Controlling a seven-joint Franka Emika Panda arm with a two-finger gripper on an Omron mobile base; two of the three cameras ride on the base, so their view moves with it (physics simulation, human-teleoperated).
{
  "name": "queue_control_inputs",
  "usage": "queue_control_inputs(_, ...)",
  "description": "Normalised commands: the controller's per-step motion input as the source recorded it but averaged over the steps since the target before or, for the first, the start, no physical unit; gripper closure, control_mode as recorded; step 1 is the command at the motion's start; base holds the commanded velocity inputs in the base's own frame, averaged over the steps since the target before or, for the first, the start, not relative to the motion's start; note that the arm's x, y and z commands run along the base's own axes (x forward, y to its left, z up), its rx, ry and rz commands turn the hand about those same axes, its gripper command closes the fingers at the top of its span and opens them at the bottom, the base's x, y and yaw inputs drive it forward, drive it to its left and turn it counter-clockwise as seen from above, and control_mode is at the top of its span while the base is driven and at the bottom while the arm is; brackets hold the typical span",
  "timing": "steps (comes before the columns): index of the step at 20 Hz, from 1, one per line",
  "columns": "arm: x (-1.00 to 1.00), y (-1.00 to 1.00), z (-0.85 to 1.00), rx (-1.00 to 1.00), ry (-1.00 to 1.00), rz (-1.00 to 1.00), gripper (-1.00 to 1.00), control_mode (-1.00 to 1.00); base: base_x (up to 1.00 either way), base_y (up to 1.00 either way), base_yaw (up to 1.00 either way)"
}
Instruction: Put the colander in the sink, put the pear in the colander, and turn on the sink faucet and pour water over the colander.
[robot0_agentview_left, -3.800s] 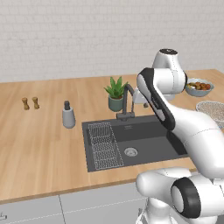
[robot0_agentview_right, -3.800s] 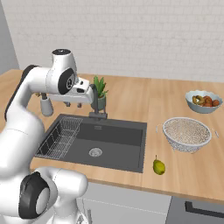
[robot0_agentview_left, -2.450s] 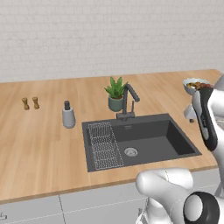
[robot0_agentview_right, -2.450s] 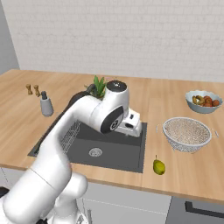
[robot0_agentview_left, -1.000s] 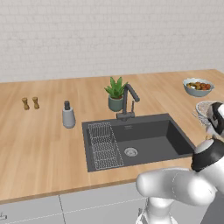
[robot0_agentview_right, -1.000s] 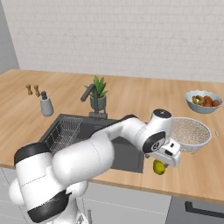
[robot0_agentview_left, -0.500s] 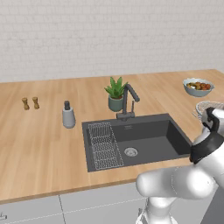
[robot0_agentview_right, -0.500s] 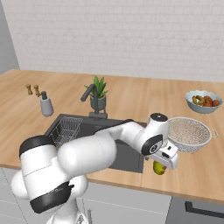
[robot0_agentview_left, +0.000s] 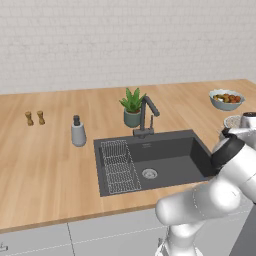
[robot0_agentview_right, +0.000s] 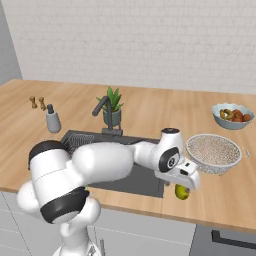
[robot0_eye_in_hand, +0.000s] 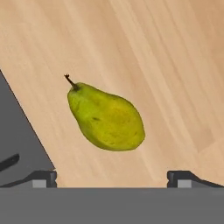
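No readable text, labels, brands, numbers or signs on anything.

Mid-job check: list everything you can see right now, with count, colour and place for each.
pear: 1, yellow-green, lying on the counter beside the sink
colander: 1, white-silver mesh, on the counter right of the sink
sink: 1, dark grey, set in the counter
sink faucet: 1, dark grey, behind the sink
wire rack: 1, silver, in the sink's left part
fruit bowl: 1, grey-blue, far right of the counter
plant pot: 1, green plant, beside the sink faucet
soap dispenser: 1, grey with a black pump, left of the sink
shakers: 2, brown, far left
counter: 1, wood
end effector: 1, dark fingertips, open over the pear
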Motion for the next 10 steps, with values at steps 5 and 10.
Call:
queue_control_inputs(5, 0.11, -0.03, -0.12, 0.00, 0.33, 0.03, -1.00, -1.00, 0.00, 0.00, 0.00)
queue_control_inputs(10, 0.00, -0.09, -0.06, 0.00, 0.12, 0.10, -1.00, -1.00, 0.00, 0.00, 0.00)
